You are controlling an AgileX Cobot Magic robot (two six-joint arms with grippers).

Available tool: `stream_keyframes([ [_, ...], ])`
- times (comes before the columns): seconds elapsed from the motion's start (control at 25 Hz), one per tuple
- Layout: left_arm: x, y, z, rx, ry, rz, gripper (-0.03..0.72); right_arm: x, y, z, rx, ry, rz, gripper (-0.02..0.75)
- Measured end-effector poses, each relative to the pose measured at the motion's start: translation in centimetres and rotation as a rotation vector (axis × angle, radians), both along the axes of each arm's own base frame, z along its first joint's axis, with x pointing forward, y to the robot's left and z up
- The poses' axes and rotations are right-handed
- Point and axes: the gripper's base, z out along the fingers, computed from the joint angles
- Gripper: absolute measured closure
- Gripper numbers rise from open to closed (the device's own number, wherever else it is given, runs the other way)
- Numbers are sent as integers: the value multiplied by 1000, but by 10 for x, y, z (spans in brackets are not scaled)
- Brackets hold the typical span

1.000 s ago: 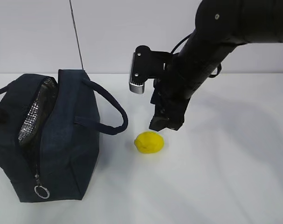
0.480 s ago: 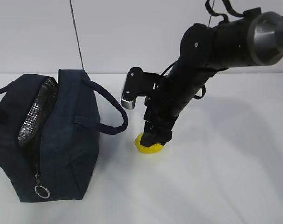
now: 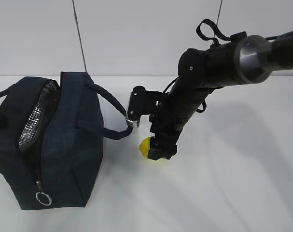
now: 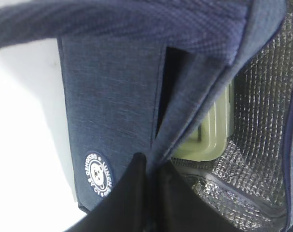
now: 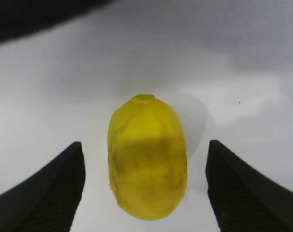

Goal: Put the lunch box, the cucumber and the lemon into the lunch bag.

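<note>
- The lemon (image 5: 147, 159) lay on the white table (image 3: 233, 193), just beside the lunch bag (image 3: 64, 145), with the right gripper (image 5: 146, 188) down around it.
- The right jaws stood wide open, one on each side of the lemon, and neither touched it.
- To do this step well, the jaws likely needed to close slowly on the lemon's middle (it was round and could roll away).
- The left gripper (image 4: 148, 193) was shut on the edge of the bag's opening, pinching the blue cloth.
- Only the right wrist view showed the gaps between the jaws and the lemon; from outside the gripper hid most of it.
- Only the left wrist view showed the lunch box (image 4: 211, 133) inside the bag, against the silver lining.
- The cucumber showed in no view.
</note>
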Motion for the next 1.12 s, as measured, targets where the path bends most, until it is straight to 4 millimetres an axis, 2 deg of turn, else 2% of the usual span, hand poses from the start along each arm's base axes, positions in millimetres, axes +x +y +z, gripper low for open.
stream_keyframes([
  [0.32, 0, 0, 0, 1, 0, -1, 673, 5, 0, -3, -10, -38, 4, 170],
  [0.52, 0, 0, 0, 1, 0, -1, 673, 5, 0, -15, -23, -15, 4, 169],
  [1.12, 0, 0, 0, 2, -1, -3, 673, 4, 2, -15, -1, 1, -12, 169],
])
